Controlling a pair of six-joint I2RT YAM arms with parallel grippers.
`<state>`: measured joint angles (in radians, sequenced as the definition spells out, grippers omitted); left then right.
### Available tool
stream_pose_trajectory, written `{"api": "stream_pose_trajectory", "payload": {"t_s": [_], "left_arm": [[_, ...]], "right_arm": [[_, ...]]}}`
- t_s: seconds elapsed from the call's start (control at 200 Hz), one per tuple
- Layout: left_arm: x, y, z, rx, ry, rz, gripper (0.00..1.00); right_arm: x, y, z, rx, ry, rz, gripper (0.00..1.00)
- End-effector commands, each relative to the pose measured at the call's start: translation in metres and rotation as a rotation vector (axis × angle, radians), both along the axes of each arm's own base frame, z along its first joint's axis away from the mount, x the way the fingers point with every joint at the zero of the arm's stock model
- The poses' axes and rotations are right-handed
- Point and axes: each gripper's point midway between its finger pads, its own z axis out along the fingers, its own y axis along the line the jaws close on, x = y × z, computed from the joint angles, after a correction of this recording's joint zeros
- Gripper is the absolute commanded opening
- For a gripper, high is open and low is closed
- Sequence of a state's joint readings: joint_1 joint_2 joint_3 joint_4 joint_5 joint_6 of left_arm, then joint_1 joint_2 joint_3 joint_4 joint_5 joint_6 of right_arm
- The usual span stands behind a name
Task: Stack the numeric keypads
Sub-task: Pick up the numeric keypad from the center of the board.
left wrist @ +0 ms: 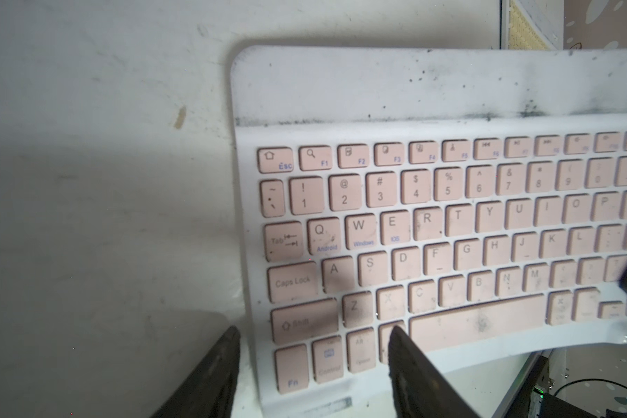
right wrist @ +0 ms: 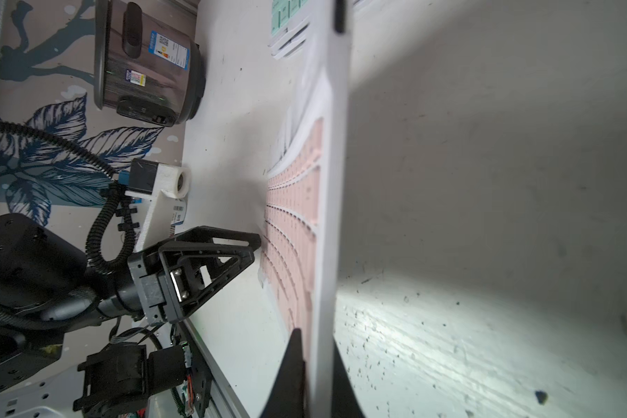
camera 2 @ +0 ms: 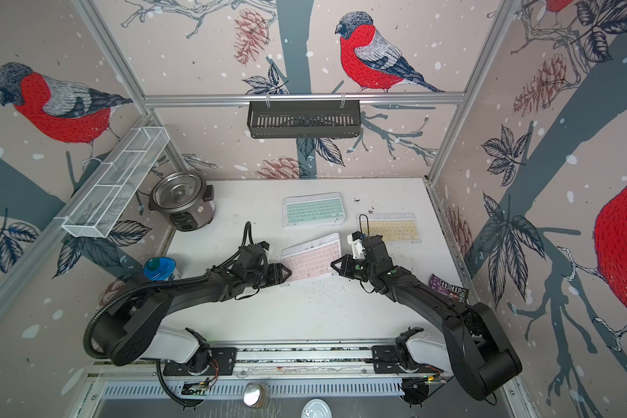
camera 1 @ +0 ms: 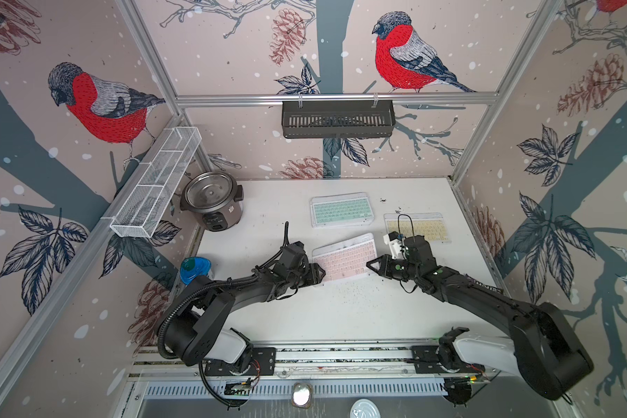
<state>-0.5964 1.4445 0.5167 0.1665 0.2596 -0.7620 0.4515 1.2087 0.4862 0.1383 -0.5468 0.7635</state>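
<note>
A pink-keyed numeric keypad (camera 1: 344, 258) (camera 2: 312, 260) lies slanted mid-table between my two grippers. My right gripper (camera 1: 370, 264) (right wrist: 315, 340) is shut on its near right edge, one finger on the keys and one underneath, and that side is raised off the table. My left gripper (camera 1: 319, 273) (left wrist: 314, 331) is open at the keypad's (left wrist: 449, 217) left corner: one finger beside the edge, the other over the bottom key row. A green-keyed keypad (camera 1: 342, 210) lies behind, on top of other white frames. A yellow-keyed keypad (camera 1: 422, 226) lies to the right, partly hidden by my right wrist.
A rice cooker (camera 1: 212, 202) stands at the back left and a blue-green object (camera 1: 195, 269) at the left table edge. A candy bag (camera 2: 449, 287) lies by the right wall. Dark crumbs (camera 1: 355, 289) dot the white table (camera 1: 268, 307). A wire basket (camera 1: 156, 181) and a black basket (camera 1: 337, 117) hang on the walls.
</note>
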Motion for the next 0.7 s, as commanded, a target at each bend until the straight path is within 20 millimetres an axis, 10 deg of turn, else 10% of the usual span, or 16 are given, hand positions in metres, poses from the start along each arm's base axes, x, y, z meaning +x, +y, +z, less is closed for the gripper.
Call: {"api": "stream_pose_trajectory", "payload": {"t_s": [0.0, 0.69], "left_arm": [[-0.011, 0.018, -0.015, 0.082, 0.08, 0.053, 0.65], [0.013, 0.033, 0.034, 0.066, -0.028, 0.137, 0.66]], "right_arm": [[0.002, -0.003, 0.001, 0.006, -0.013, -0.009, 0.07], [0.009, -0.01, 0.041, 0.139, -0.08, 0.021, 0.07]]}}
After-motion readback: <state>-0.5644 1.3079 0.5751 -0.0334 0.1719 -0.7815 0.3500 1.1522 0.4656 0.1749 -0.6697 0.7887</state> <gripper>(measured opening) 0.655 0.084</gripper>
